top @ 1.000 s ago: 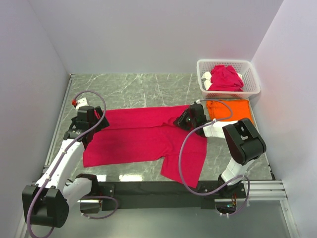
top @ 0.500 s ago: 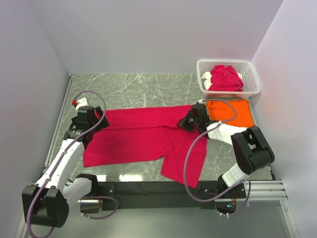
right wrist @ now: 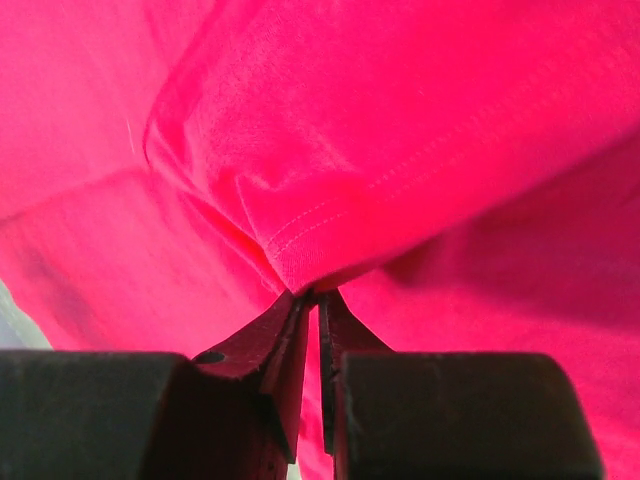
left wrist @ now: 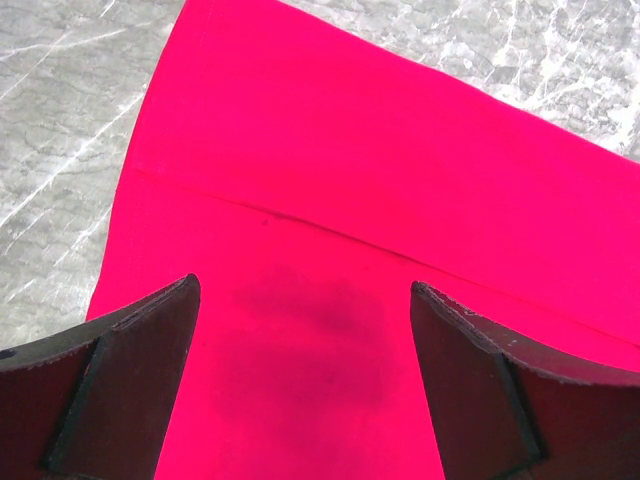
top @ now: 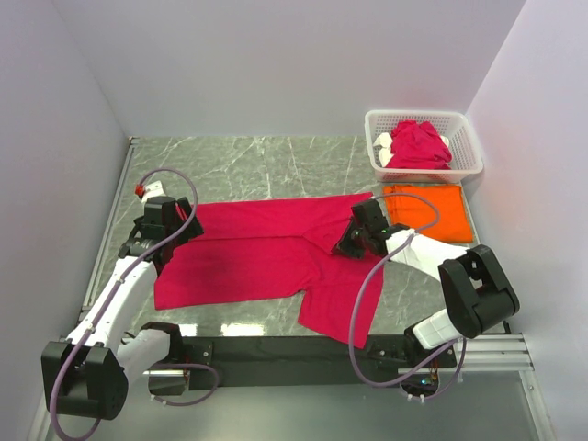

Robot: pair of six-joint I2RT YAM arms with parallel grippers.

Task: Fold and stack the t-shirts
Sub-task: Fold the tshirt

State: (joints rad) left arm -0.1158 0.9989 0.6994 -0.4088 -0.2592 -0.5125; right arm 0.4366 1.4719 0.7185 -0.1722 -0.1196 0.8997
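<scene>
A crimson-pink t-shirt (top: 257, 253) lies spread flat on the marble table, one sleeve reaching toward the near edge. My left gripper (top: 176, 231) hovers open over its left part, fingers wide apart with only flat cloth (left wrist: 330, 200) and a darker patch below. My right gripper (top: 345, 244) is at the shirt's right side, shut on a stitched hem fold (right wrist: 300, 240) that bunches up just above the jaw tips (right wrist: 318, 293). A folded bright orange t-shirt (top: 427, 207) lies to the right. Another crimson t-shirt (top: 418, 145) is heaped in the basket.
A white lattice basket (top: 464, 138) stands at the back right corner, just behind the orange shirt. White walls close in the table on the left, back and right. Bare marble (top: 266, 165) shows behind the spread shirt.
The right gripper has closed on the shirt's hem and shifted slightly toward the near side; its elbow swung right. The left arm has not moved.
</scene>
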